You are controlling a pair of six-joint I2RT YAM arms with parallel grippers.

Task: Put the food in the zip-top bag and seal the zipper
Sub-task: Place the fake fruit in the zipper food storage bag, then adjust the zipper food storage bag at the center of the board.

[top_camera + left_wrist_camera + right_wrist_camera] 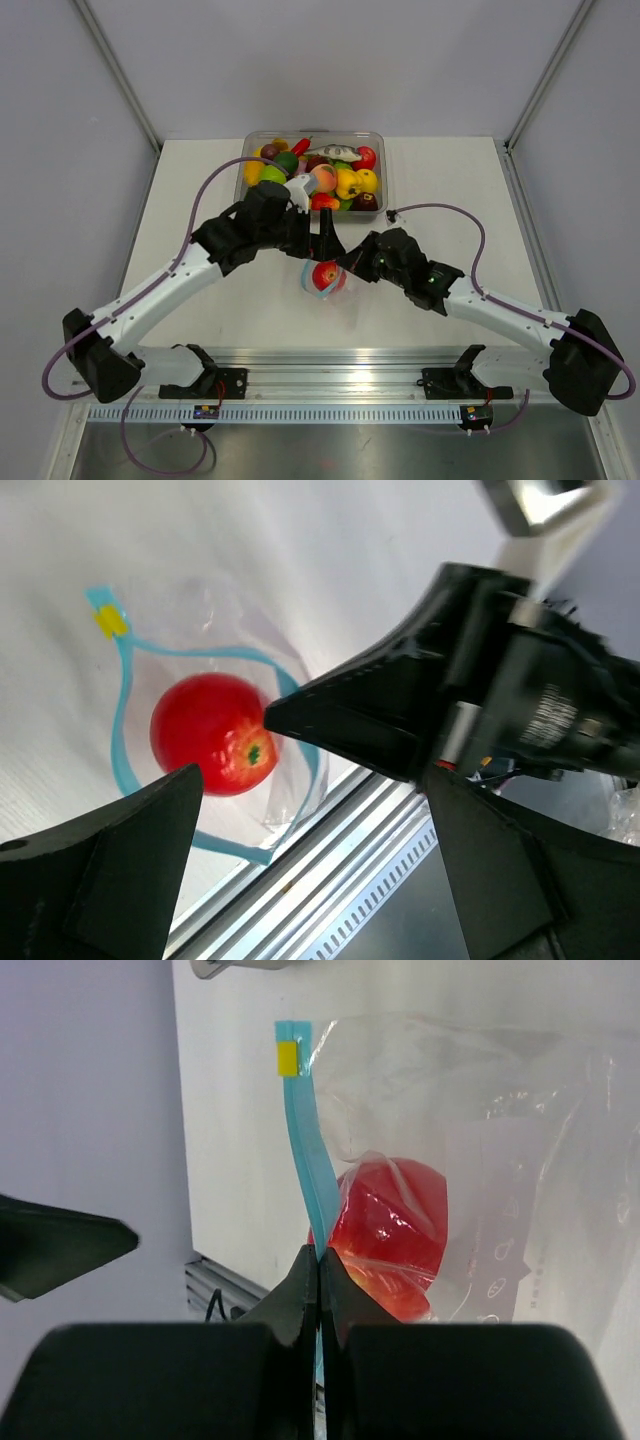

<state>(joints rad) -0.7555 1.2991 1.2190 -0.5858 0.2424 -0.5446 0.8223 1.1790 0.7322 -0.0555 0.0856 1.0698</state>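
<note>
The clear zip-top bag (325,285) lies at the table's middle with a red round fruit (324,274) inside. In the left wrist view the teal zipper (122,730) loops open around the fruit (213,733). My right gripper (319,1258) is shut on the zipper (300,1130) next to the fruit (395,1225), below a yellow end tab (287,1058). It shows from above (352,266) at the bag's right edge. My left gripper (312,773) is open and empty, hovering over the bag's far side (323,245).
A rigid clear tub (383,170) at the back of the table holds many toy fruits, a green one (287,160) among them. An aluminium rail (330,362) runs along the near table edge. Side walls enclose the table.
</note>
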